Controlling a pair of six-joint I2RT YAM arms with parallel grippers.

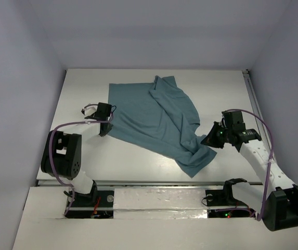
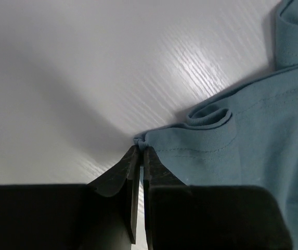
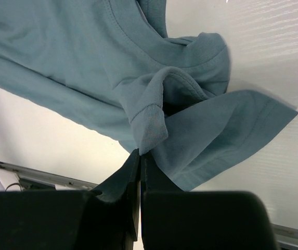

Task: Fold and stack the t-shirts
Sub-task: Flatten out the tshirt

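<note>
One plain dusty teal-blue short-sleeved t-shirt of thin soft cloth (image 1: 154,117), unfolded, rumpled, at the middle of the flat white wood-grain table (image 1: 86,156), laid slantwise from the far centre toward the near right. Left portion flat and fairly smooth. Right portion gathered into long diagonal folds, ending in a bunched flap at the near right. In the left wrist view, the same cloth across the right side, stitched hem visible, with one small roll of fabric just behind the corner. In the right wrist view, the same cloth across the upper part, with a ribbed band doubled over at the centre and a hemmed flap spread on the table to the right. Black two-fingered left gripper (image 1: 103,126) at the near-left corner of the cloth: clenched, jaws pressed together, puckered hem corner pinched at the tips. Black two-fingered right gripper (image 1: 211,139) just beside the bunched right edge: likewise clenched, grasping the ribbed band at the tips. Lilac cables (image 1: 60,127) looped alongside both arms. Thin metal rail (image 1: 154,183) along the near edge of the table, between the cloth and the arm bases.
</note>
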